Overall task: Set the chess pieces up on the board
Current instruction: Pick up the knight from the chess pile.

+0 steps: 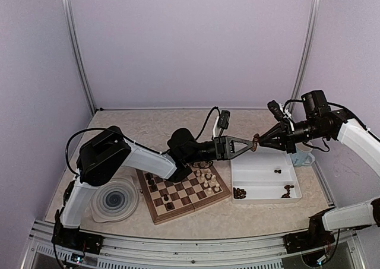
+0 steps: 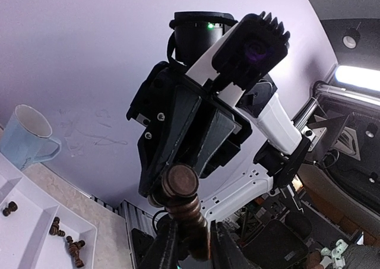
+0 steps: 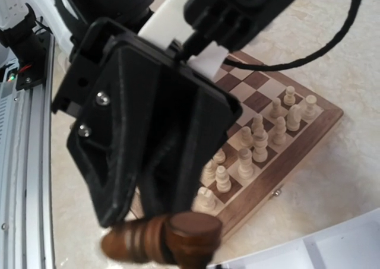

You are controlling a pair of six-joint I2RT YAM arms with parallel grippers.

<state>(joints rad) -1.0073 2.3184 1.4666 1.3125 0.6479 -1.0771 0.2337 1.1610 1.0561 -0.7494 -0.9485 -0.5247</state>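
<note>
Tray (image 1: 261, 177) lies below right pincer at dark piece (image 2: 184, 201), grip unclear (left pincer abutting, still closing).

One board (image 1: 193, 205), one tray (image 1: 255, 181), one plate (image 1: 114, 201), one mug (image 1: 301, 156).

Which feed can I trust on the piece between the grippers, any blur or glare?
Right wrist: the dark piece is close and soft, the board behind is sharper. Left wrist: piece fairly sharp, lamp glares at the right edge. Top external: evenly lit, piece tiny.

the dark piece (image 3: 163, 238) is glossy turned wood; the fingers (image 3: 155, 189) matt black plastic (slightly rough); board (image 3: 259, 80) smooth wood.
</note>
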